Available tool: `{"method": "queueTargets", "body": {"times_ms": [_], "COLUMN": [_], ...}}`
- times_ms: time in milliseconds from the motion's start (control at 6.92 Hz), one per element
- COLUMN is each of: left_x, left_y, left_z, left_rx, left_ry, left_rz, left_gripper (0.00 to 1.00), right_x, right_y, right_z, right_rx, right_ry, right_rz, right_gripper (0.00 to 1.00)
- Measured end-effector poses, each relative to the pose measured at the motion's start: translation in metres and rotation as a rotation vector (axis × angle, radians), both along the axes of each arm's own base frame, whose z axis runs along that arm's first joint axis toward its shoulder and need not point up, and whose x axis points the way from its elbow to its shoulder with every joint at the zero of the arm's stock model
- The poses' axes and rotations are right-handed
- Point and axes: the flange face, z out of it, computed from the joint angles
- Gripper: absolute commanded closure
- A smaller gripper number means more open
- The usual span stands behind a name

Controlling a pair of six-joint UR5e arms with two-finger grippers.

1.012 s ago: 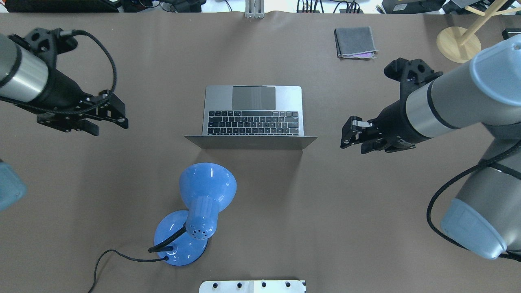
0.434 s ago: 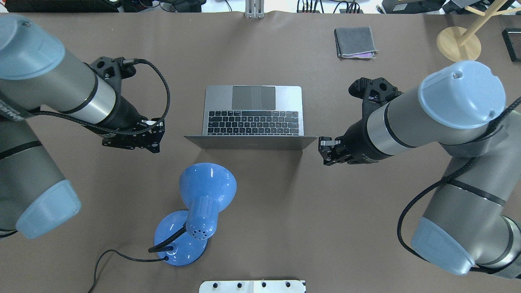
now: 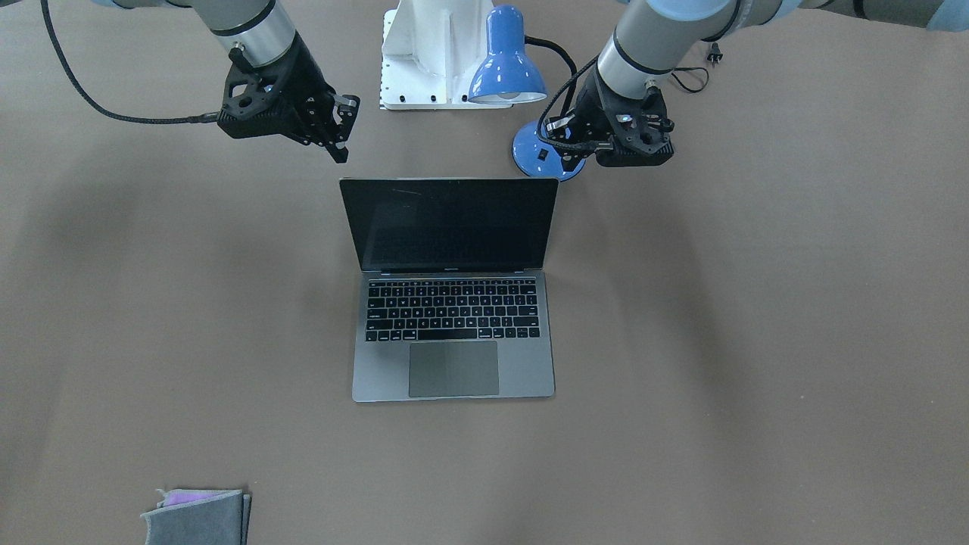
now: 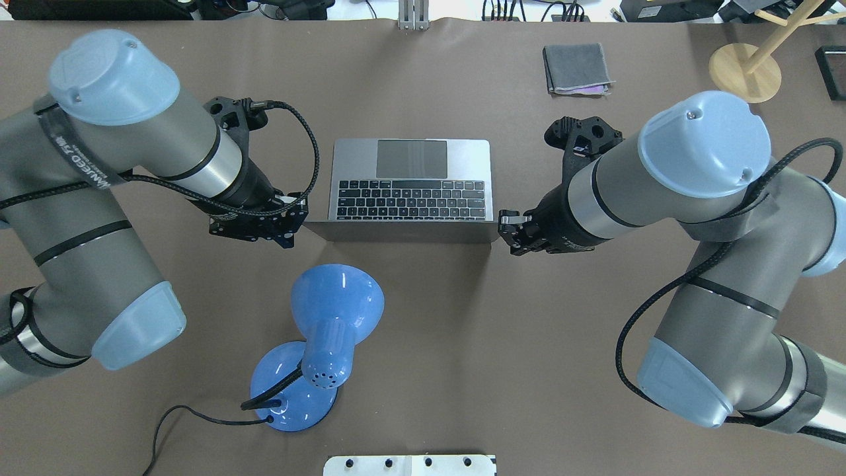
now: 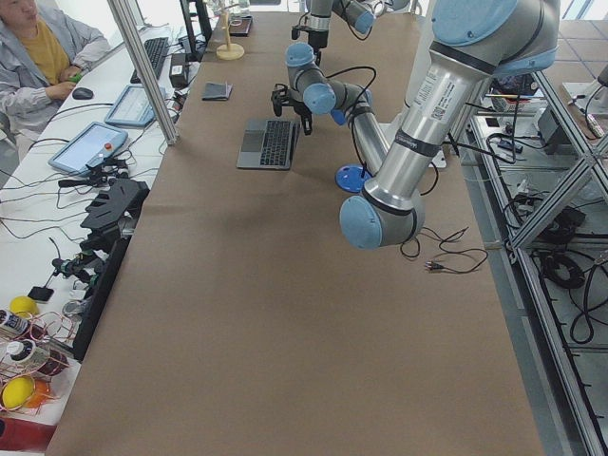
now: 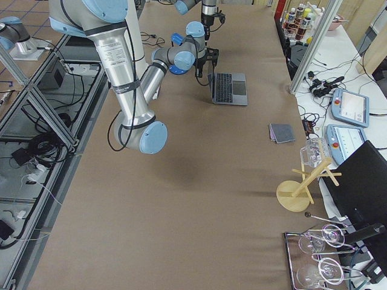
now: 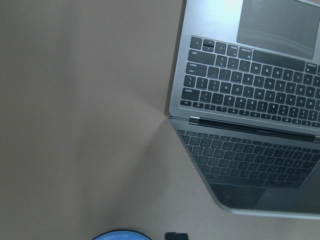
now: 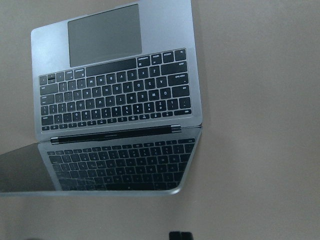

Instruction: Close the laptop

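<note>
Both arms have swung in: left gripper (image 4: 289,227) at 9 o'clock, right gripper (image 4: 509,231) at 3 o'clock, each seemingly closed and empty, now flank the lid of the still-open laptop (image 4: 410,178)

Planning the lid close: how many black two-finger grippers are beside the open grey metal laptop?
2: left gripper by the laptop lid's left edge, right gripper by its right edge.

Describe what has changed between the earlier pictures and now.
Both arms swung inward toward the laptop. The left gripper now sits by the left end of the raised lid, the right gripper by its right end. Neither has taken hold of anything. The laptop stays open in place; the blue lamp and folded cloth have not moved.
</note>
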Motion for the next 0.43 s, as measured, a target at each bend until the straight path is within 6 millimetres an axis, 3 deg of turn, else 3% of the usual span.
{"method": "queueTargets", "body": {"times_ms": [434], "left_x": [0.0079], "left_y": [0.0028], "left_z": [-0.0050], "left_rx": [-0.022], "left_ry": [0.004], "left_rz": [-0.005], "left_gripper": [1.00], "right_x": [-0.0035], "right_y": [-0.0066], "right_z": [-0.0017], "right_rx": [0.002], "right_ry": [0.006], "right_rz": [0.013], "right_gripper": [1.00]}}
